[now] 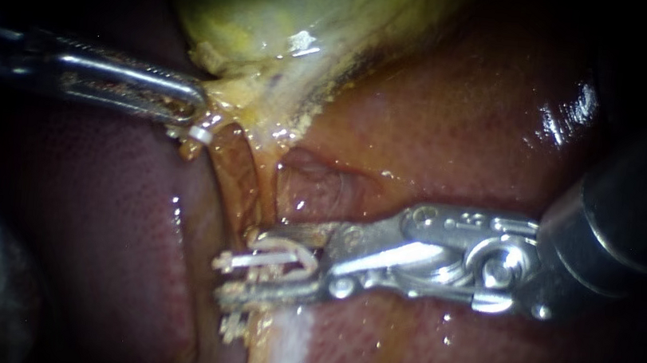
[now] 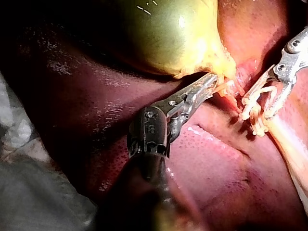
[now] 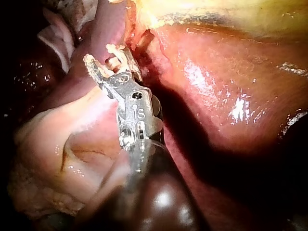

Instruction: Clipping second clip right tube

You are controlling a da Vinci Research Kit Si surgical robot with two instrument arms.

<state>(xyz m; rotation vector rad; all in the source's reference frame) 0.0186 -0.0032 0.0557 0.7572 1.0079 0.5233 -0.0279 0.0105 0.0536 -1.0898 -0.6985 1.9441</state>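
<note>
Left instrument [image 1: 190, 111]: shaft enters from the left; jaws lie close together and clamp the yellow lower edge of the gallbladder [image 1: 277, 8], where it narrows; the left wrist view shows both jaws touching that tissue from two sides.

Right instrument [image 1: 249, 274]: shaft enters from the right, lying across the liver [image 1: 459, 115]; my jaws stand apart with a clear gap; a pale clip [image 1: 267, 257] sits between them, touching both the upper and the lower jaw.

Tube [image 1: 245, 197]: a brownish-yellow strand running from the gallbladder's narrow end down past the liver's edge; it passes into the gap of my right jaws, inside the clip; I cannot tell from the endoscope view whether this is the right tube or the left one.

Relations: the two instruments are well apart, the left at the upper end of the tube, the right at its lower end; a small pale toothed piece [image 1: 232, 326] lies just below the lower jaw; I cannot tell what it is.
</note>
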